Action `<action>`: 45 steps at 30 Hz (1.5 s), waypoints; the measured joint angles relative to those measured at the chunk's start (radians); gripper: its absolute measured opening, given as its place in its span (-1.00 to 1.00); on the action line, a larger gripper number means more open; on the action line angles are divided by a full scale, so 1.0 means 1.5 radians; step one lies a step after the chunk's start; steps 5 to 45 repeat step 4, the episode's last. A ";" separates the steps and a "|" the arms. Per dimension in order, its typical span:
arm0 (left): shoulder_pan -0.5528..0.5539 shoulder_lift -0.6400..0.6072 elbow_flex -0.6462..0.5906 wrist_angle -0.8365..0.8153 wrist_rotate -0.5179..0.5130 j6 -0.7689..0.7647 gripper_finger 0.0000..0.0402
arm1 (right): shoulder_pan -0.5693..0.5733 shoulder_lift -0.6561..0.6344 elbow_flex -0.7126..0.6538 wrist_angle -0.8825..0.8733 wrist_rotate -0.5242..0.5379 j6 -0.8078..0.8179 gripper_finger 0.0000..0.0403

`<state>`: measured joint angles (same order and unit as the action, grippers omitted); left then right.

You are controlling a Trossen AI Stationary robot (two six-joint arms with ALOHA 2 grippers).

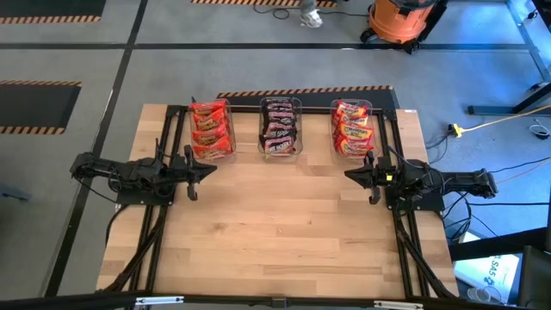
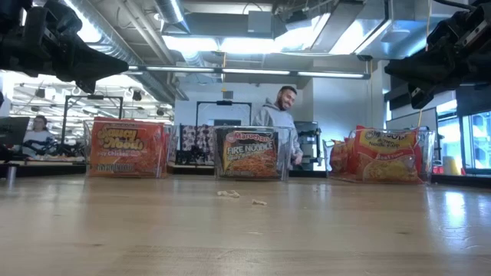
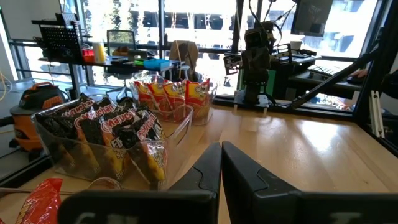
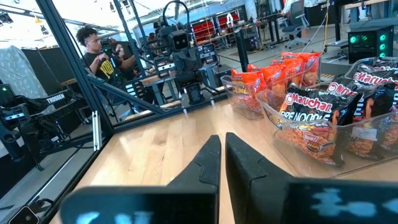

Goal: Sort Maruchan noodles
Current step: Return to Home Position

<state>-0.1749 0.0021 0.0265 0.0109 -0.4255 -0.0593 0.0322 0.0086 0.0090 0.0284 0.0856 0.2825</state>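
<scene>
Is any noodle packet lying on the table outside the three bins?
No, in the high view all noodle packets sit inside the clear bins, none on the table.

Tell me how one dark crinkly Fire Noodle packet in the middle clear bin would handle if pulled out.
Probably light yet fairly stiff: the dark crinkly plastic packets stand on edge without sagging. Their glossy film looks slippery, so a pinch might slide. They are packed side by side, so lifting one could drag a neighbour.
</scene>
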 joint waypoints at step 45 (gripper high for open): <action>0.000 0.000 0.000 0.000 0.000 0.000 -0.97 | 0.000 0.000 0.000 0.000 0.000 0.000 -0.98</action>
